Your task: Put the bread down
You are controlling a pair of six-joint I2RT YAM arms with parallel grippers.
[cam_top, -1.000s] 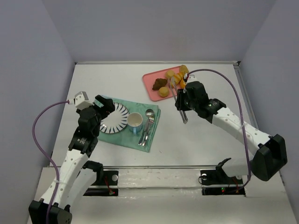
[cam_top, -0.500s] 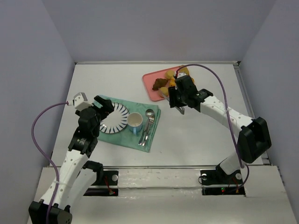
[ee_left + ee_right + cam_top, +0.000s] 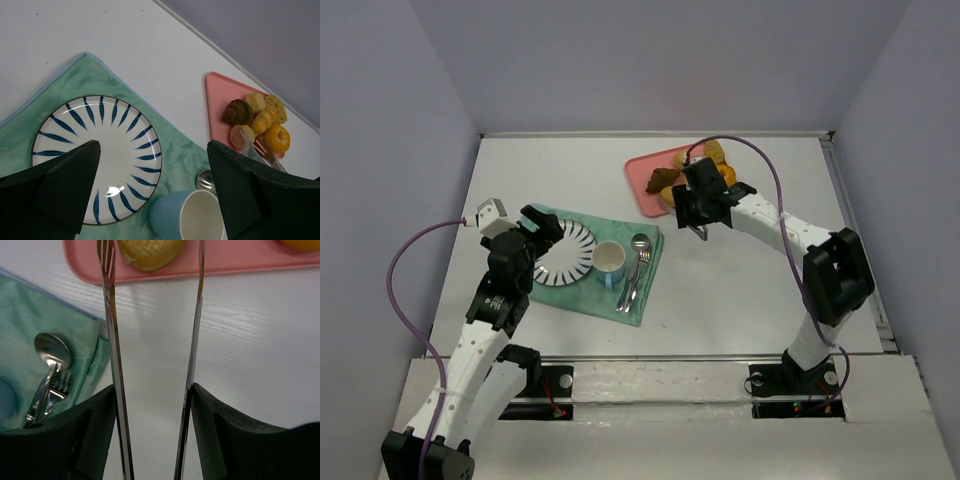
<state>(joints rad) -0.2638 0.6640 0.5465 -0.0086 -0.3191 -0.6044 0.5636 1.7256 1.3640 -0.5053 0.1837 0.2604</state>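
The round golden-yellow bun [image 3: 150,252] lies at the near edge of the pink tray [image 3: 235,262], and shows in the left wrist view [image 3: 241,135] too. The dark brown wedge pastry [image 3: 662,179] lies behind it on the tray [image 3: 640,172]. My right gripper [image 3: 692,205] is shut on metal tongs [image 3: 112,340]. The tongs are spread, with their tips on either side of the bun. My left gripper [image 3: 152,150] is open and empty above the blue-striped plate [image 3: 95,155].
A blue cup [image 3: 195,220], a spoon [image 3: 52,352] and a fork [image 3: 55,390] lie on the green napkin [image 3: 40,330] beside the plate. The tray also holds an orange donut [image 3: 276,137], a croissant [image 3: 263,120] and other pieces.
My right arm has mainly moved down, lowering the tongs at the near edge of the tray, by the yellow bun. The left arm has not moved.
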